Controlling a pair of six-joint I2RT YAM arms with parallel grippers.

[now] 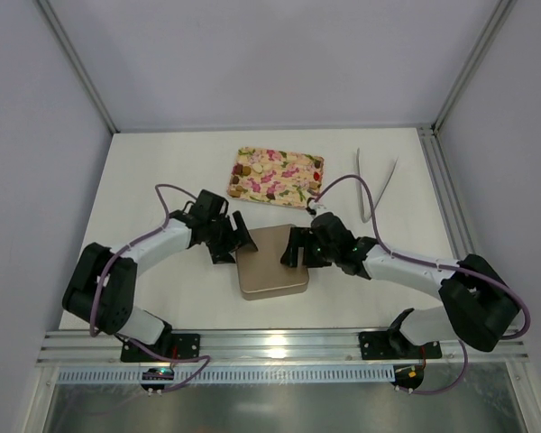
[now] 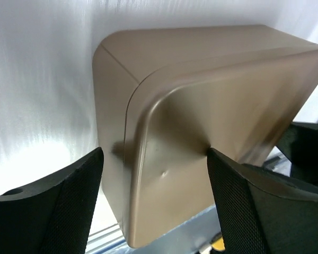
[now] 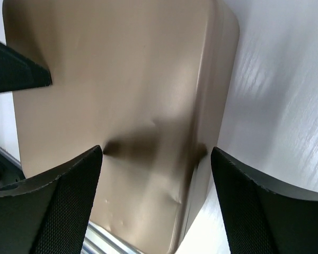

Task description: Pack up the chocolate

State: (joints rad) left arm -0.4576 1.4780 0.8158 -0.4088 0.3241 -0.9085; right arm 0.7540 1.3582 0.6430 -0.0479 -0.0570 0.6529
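A gold-tan metal tin (image 1: 272,263) with its lid on lies at the table's middle front. It fills the left wrist view (image 2: 201,69) and the right wrist view (image 3: 122,63). My left gripper (image 1: 237,239) is open, its fingertips spread at the tin's left side (image 2: 153,159). My right gripper (image 1: 295,247) is open at the tin's right side (image 3: 156,156). The pink-and-cream floral tray (image 1: 277,174) lies behind the tin. The chocolate cannot be told apart from the tray's print at this size.
White tongs (image 1: 376,185) lie at the back right of the table. An aluminium rail (image 1: 279,343) runs along the near edge by the arm bases. Grey enclosure walls stand on the left, back and right.
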